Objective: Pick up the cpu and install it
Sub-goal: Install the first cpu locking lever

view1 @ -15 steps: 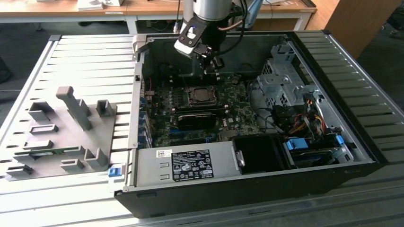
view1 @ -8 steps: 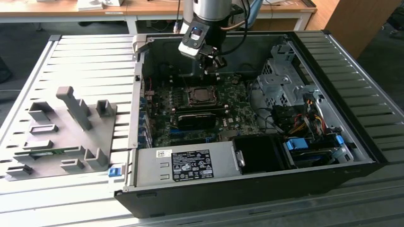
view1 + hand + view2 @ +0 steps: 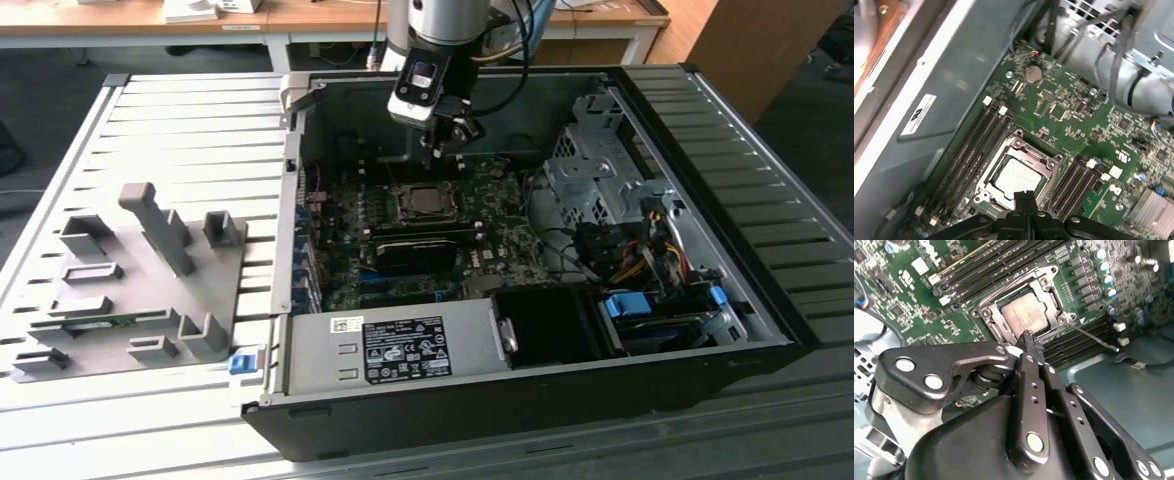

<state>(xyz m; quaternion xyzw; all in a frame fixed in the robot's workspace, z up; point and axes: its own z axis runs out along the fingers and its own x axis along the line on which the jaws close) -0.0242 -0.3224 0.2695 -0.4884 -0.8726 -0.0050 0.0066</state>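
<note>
A ribbed, pale grey metal counter (image 3: 174,130) runs across the exterior view, its slats catching uneven light. Beyond its far edge, a light wooden desk (image 3: 134,22) with white legs stretches across the back, papers and small white boxes (image 3: 214,10) lying on it. Dark floor (image 3: 40,80) shows beneath that desk and at the exterior view's far left. At the exterior view's far right, a brown wooden panel (image 3: 741,45) stands upright, with dark floor beside it.
</note>
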